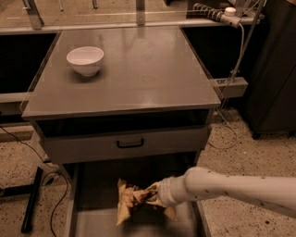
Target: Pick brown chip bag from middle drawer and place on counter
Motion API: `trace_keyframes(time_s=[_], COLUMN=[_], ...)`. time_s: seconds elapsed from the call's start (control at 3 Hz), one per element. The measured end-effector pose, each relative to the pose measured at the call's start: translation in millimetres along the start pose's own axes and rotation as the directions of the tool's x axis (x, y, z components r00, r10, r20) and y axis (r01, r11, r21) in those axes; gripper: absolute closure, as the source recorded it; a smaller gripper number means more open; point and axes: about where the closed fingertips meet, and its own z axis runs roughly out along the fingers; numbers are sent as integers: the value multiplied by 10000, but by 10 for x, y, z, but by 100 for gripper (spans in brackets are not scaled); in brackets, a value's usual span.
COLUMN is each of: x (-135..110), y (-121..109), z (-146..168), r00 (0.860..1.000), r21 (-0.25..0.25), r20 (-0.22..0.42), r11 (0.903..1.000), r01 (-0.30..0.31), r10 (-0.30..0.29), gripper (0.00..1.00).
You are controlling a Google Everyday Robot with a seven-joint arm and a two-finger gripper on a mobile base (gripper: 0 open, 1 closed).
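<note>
The brown chip bag (132,200) is crumpled, dark brown in the middle with tan edges, and is held just above the floor of the open middle drawer (92,224) at the bottom of the view. My gripper (155,194) reaches in from the right on a white arm and is shut on the bag's middle, partly buried in its folds. The counter (138,74) is the grey glossy cabinet top above.
A white bowl (85,60) stands on the counter's back left. A closed grey drawer front with a black handle (130,143) sits just above the open drawer. Cables and a black stand foot (31,199) lie on the floor at left. A power strip (215,14) hangs at the back right.
</note>
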Motion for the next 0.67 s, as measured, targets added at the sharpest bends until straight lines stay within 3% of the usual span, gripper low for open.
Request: trace_keyframes(time_s=[0.33,0.67], x=[-342,-645], y=[-85,-192], z=[-800,-1501], r00=[9969,9915], r21=[250,650], r20=[293,37], r11=[9971,9895], r01=[724,1294], r10=[-731,-1299], gripper=[100,100])
